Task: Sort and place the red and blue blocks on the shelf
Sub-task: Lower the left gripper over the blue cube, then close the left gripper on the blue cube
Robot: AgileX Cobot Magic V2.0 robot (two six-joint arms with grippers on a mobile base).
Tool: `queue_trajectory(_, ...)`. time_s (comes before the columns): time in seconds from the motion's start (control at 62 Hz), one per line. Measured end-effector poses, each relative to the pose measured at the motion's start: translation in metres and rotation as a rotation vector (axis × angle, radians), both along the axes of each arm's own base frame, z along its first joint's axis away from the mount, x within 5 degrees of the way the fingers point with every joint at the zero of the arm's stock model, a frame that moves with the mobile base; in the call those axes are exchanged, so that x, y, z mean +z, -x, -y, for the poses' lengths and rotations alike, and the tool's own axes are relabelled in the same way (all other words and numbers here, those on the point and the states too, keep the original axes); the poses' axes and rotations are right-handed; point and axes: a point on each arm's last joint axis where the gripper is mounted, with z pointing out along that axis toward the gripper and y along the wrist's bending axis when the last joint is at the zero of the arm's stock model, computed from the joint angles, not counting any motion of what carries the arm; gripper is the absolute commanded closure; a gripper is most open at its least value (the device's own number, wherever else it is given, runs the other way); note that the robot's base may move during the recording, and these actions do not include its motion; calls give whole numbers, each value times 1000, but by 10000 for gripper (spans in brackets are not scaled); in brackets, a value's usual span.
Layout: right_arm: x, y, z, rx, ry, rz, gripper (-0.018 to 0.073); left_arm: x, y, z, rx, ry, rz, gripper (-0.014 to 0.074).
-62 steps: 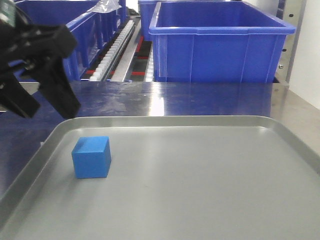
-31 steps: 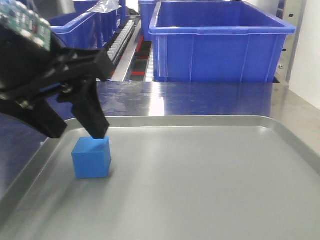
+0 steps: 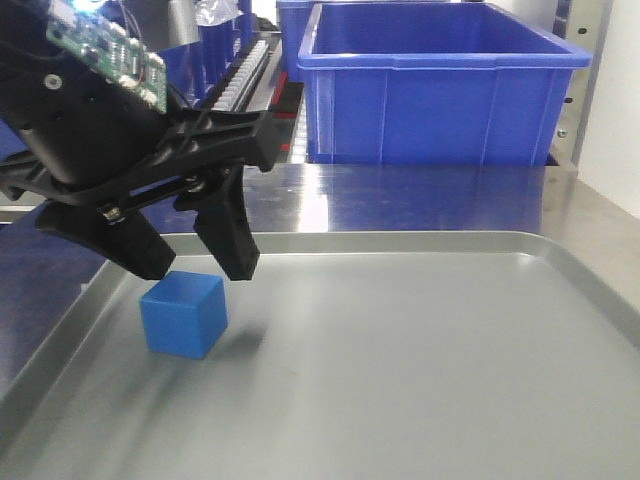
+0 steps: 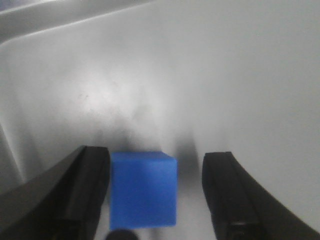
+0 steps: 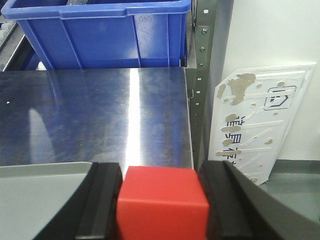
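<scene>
Steel table [image 3: 420, 195], brushed and reflective, lies beneath the grey, round-cornered rimmed tray [image 3: 420, 380], with a glossy dark-blue plastic bin [image 3: 440, 90] behind the tray. Over the tray's left part, the black left gripper [image 3: 197, 268] is spread wide astride the matte light-blue block [image 3: 183, 315], which rests on the tray against one finger. Just past the tray's corner, the right gripper [image 5: 162, 210] clamps the matte red block [image 5: 162, 197].
</scene>
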Motion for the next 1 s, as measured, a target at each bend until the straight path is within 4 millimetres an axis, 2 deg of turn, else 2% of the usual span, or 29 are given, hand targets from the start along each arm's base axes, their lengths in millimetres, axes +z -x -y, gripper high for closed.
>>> queue_trajectory(0.709, 0, 0, 0, 0, 0, 0, 505, -3, 0, -3, -19, -52, -1, 125)
queue_trajectory(0.999, 0, 0, 0, 0, 0, 0, 505, -17, -4, 0, -22, -84, -34, 125)
